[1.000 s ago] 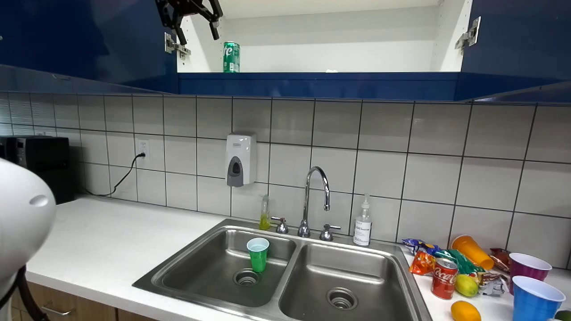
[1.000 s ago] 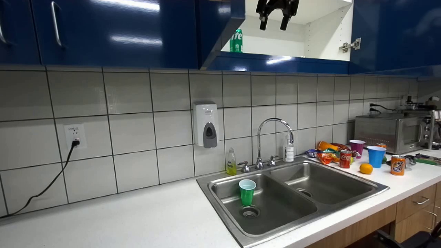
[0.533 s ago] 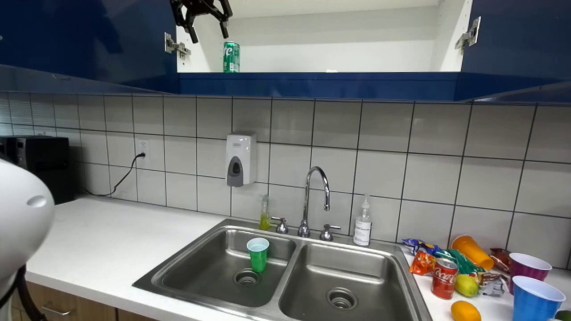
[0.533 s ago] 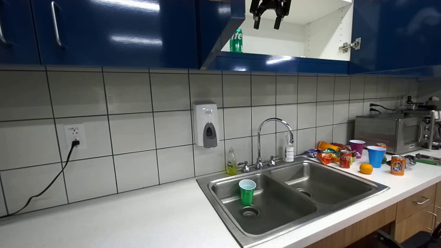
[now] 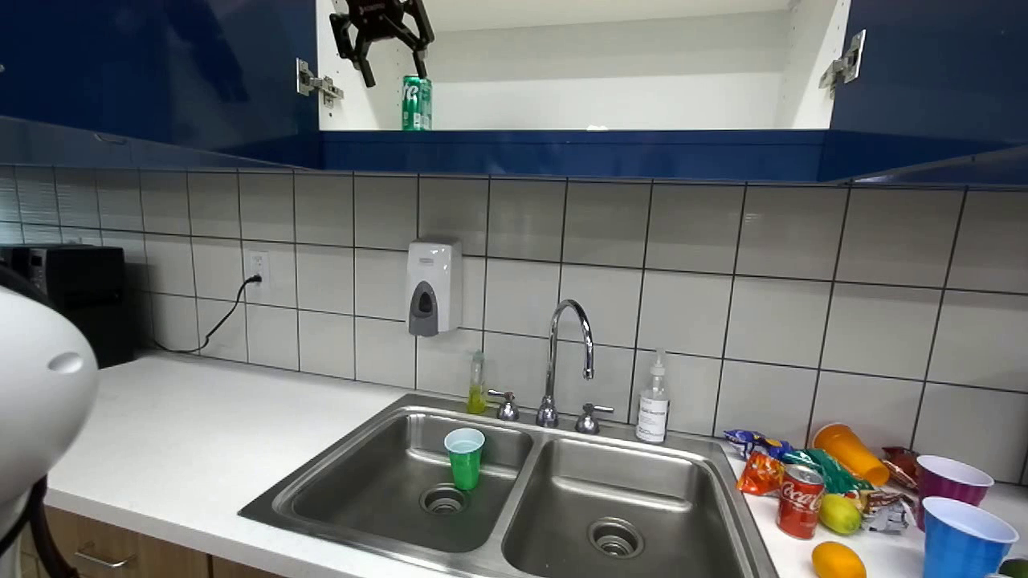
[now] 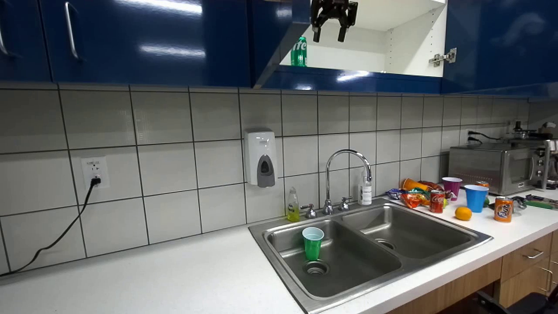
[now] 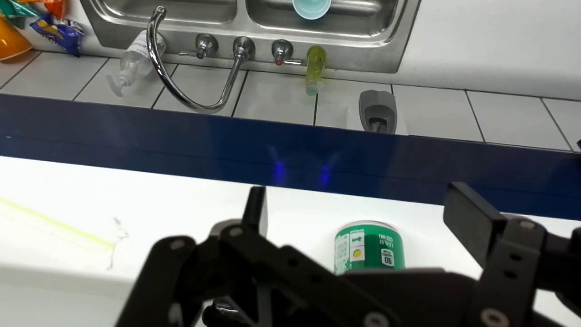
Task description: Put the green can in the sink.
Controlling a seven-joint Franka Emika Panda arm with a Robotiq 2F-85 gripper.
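Observation:
The slim green can (image 5: 416,104) stands upright on the white shelf of the open blue cabinet, near its side wall. It also shows in an exterior view (image 6: 299,52) and in the wrist view (image 7: 370,247), where the gripper body hides its near part. My gripper (image 5: 394,76) is open and empty, pointing down above and beside the can in both exterior views (image 6: 329,39). In the wrist view the can shows between the spread fingers (image 7: 363,209), not touching them. The steel double-basin sink (image 5: 514,498) lies below the cabinet; its rim shows in the wrist view (image 7: 363,56).
A green cup (image 5: 465,459) stands in a sink basin. The faucet (image 6: 328,179) and a soap bottle (image 6: 293,205) stand behind the sink. A blue cabinet edge (image 7: 290,154) fronts the shelf. Wrappers, cups, a red can (image 5: 801,502) and fruit lie beside the sink.
My gripper has moved sideways, nearer to the green can. It stays open. The can, cup and sink have not moved.

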